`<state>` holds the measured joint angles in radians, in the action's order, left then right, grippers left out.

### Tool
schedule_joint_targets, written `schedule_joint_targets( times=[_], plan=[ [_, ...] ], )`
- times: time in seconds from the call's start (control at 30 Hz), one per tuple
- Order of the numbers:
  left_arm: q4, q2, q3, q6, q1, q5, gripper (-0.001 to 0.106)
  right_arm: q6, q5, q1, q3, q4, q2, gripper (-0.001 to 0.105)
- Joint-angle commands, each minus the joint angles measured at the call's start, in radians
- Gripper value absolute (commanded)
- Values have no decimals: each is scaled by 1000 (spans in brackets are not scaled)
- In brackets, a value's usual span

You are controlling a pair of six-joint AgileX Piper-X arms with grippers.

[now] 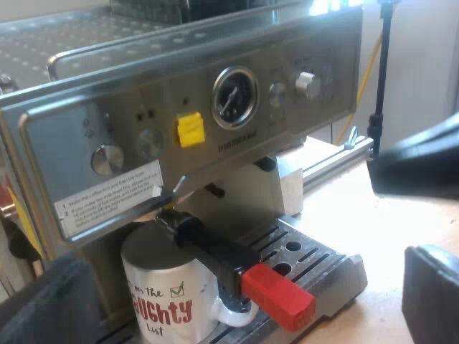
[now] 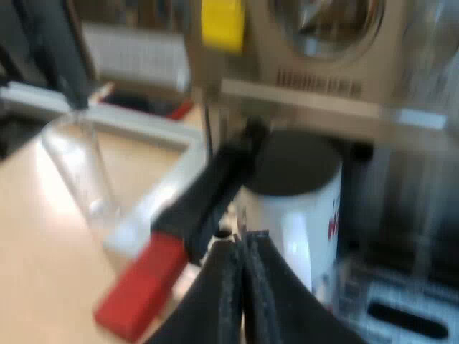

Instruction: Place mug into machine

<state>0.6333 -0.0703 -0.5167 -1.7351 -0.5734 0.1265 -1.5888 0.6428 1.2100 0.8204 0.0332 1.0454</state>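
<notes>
A white mug (image 1: 168, 301) with red lettering stands on the espresso machine's (image 1: 186, 107) drip tray (image 1: 315, 269), under the locked-in metal holder. The holder's dark handle (image 1: 215, 251) sticks out over the mug and ends in red (image 1: 278, 295). My left gripper (image 1: 244, 261) is open, its fingers (image 1: 57, 301) wide apart, facing the machine's front from a short way off. The right wrist view has the mug (image 2: 297, 215) close ahead below the holder's handle (image 2: 208, 193). My right gripper (image 2: 240, 247) is shut just before the mug's side, with nothing seen between the fingers.
A measuring glass (image 2: 79, 172) stands on the wooden table (image 2: 43, 244) beside the drip tray. The machine's front carries a round gauge (image 1: 235, 97), knobs and a yellow tag (image 1: 190, 129). A dark blurred shape (image 1: 423, 161) hangs beside the machine; it is my right gripper.
</notes>
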Motion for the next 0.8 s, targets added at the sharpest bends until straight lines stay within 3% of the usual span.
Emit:
schedule_joint_targets(
  times=[0.03,0.3,0.57,0.63,0.8],
  plan=[
    [-7,4,-13,-10,-8,10,87,-16,13,0,36,-54,20,0],
    [-7,4,-12,-10,-8,13,87,-30,11,-19,54,-201,131,0],
    [-7,4,-12,-10,-8,25,87,-33,7,-51,112,-209,187,0],
    [-7,4,-12,-10,-8,30,87,-66,-15,-86,208,-209,276,0],
    [-7,4,-12,-10,-8,32,87,-76,-47,-113,271,-209,342,0]
  ],
)
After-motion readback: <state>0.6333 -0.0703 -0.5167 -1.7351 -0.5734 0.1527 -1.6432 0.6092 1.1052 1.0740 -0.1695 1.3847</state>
